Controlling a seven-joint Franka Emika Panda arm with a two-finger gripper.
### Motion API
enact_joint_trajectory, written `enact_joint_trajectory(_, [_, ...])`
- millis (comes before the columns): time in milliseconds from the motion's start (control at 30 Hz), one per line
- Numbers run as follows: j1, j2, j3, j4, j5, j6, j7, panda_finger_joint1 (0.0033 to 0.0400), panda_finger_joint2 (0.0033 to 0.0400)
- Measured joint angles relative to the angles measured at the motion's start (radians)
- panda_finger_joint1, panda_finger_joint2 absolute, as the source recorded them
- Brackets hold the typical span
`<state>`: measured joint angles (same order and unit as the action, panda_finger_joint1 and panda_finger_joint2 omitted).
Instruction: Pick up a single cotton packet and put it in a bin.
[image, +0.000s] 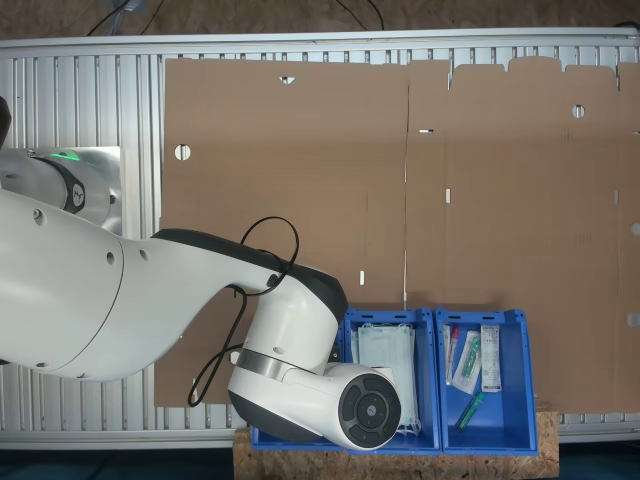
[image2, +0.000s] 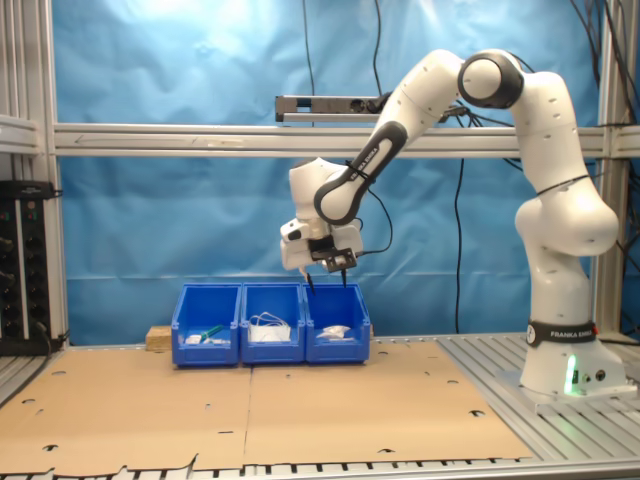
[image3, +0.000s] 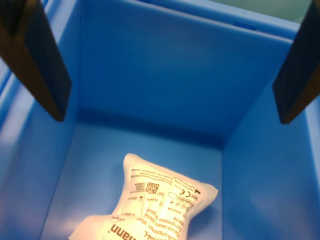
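The cotton packet lay flat on the floor of the bin, a white sachet with dark print. In the second exterior view the same packet showed as a pale patch inside the bin at the second exterior view's right end of a row of three blue bins.

The gripper hung above the bin with its jaws spread wide and nothing between them; the two dark fingers stood well apart, clear of the blue walls and well above the packet. In the second exterior view the gripper was poised just over the bin's rim.

The middle bin held pale green face masks, and the bin at the second exterior view's left held long narrow packets. In the first exterior view the arm covered most of the bin at the first exterior view's left, beside the mask bin with its masks and the bin of narrow packets. The three bins touched side by side on a chipboard block at the edge of a cardboard sheet covering the table.
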<state>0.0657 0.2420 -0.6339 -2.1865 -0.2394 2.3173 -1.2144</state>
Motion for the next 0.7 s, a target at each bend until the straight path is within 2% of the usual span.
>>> enact_joint_trajectory(67, [0.0, 0.0, 0.0, 0.0, 0.0, 0.0, 0.0, 0.0316, 0.0316])
enact_joint_trajectory(100, [0.0, 0.0, 0.0, 0.0, 0.0, 0.0, 0.0, 0.0394, 0.0394])
enact_joint_trajectory(700, [0.0, 0.0, 0.0, 0.0, 0.0, 0.0, 0.0, 0.0399, 0.0399])
